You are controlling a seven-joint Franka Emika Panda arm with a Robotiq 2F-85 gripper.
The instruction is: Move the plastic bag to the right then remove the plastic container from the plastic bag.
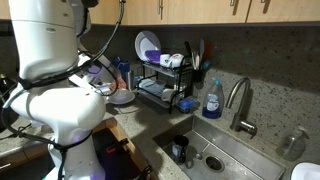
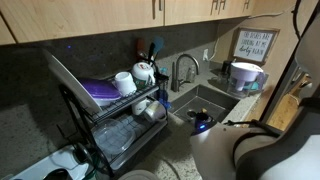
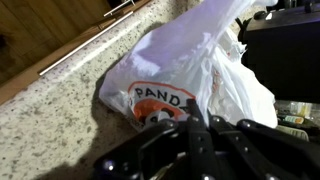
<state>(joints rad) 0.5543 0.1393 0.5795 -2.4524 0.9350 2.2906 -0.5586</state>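
Observation:
In the wrist view, a white plastic bag [image 3: 185,70] with an orange "PANDA" logo lies on the speckled granite counter [image 3: 60,110]. My gripper [image 3: 187,124] is at the bottom of that view. Its two black fingers are pressed close together on a fold of the bag just below the logo. The bag bulges, and its upper part stretches toward the top right. The plastic container is hidden; I cannot see it inside the bag. The bag and the gripper do not show in either exterior view, where the white robot arm [image 1: 55,90] blocks that area.
A black dish rack [image 1: 165,85] with plates and cups stands beside the sink [image 1: 215,150], with a faucet [image 1: 238,100] and a blue soap bottle [image 1: 212,100]. The rack [image 2: 120,110] and sink [image 2: 205,105] show in both exterior views. Wooden cabinet fronts [image 3: 60,30] border the counter.

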